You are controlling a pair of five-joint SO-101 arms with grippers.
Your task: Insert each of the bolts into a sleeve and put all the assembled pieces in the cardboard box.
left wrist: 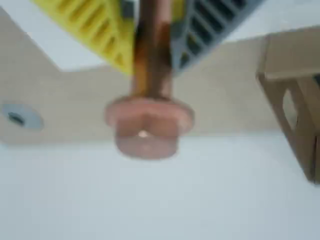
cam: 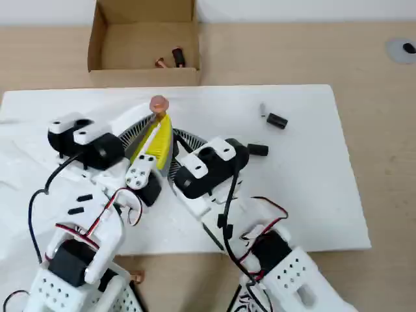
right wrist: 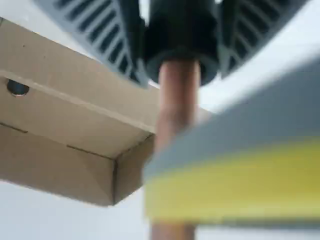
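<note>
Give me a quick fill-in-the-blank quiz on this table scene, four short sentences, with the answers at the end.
The left gripper is shut on a copper ____.
The right gripper clamps a ____ sleeve.
____ loose sleeves lie on the white board.
Finished pieces lie inside the cardboard ____.
Answers: bolt, black, two, box.

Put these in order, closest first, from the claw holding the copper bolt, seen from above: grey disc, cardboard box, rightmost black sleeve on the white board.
1. Cardboard box, just beyond the left gripper.
2. Black sleeve, off to the gripper's right.
3. Grey disc, at the far right edge of the table.
</note>
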